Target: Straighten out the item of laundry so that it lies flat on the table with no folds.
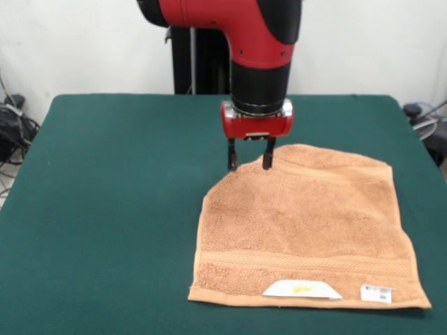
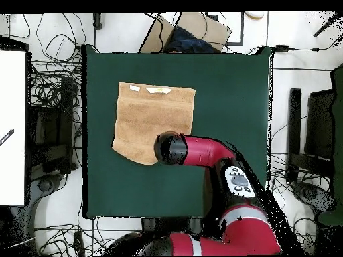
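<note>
one towel (image 1: 307, 230) on the green surface (image 1: 105, 209), right of centre and reaching the lower edge in the front view, upper left of centre in the overhead view (image 2: 153, 117). mostly flat, but with the far left corner turned in, leaving a slanted edge from just below the pincer (image 1: 248, 159) down to the left side. two white tags on the near border: a long one (image 1: 302, 289) with a yellow mark, a small one (image 1: 376, 293) toward the lower right corner. woven band running across just above them. pincer spread wide, two dark fingers (image 1: 232, 155) pointing down with a clear gap between, tips at the folded corner's top edge; touching the cloth or just above it, cannot tell. nothing pinched. red arm (image 2: 208, 150) reaching in from the lower right of the overhead view, its black wrist end covering the towel's lower right corner. cables (image 2: 50, 87) on the floor around the surface.
</note>
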`<state>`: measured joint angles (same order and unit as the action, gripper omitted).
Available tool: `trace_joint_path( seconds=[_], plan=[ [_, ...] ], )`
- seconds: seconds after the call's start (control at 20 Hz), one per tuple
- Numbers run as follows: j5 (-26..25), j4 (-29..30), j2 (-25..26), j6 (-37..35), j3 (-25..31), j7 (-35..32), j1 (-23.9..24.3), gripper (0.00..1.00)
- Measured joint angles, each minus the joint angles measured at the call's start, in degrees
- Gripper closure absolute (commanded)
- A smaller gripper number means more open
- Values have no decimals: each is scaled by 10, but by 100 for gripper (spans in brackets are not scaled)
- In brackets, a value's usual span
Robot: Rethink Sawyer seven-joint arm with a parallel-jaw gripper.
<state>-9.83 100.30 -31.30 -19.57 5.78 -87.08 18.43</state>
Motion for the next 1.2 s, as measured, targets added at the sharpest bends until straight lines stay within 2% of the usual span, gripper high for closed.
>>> trace_joint_path(
  seconds=[1.2],
  plan=[
    [0, 0, -1, 0, 11, 0, 32, 0]
  ],
)
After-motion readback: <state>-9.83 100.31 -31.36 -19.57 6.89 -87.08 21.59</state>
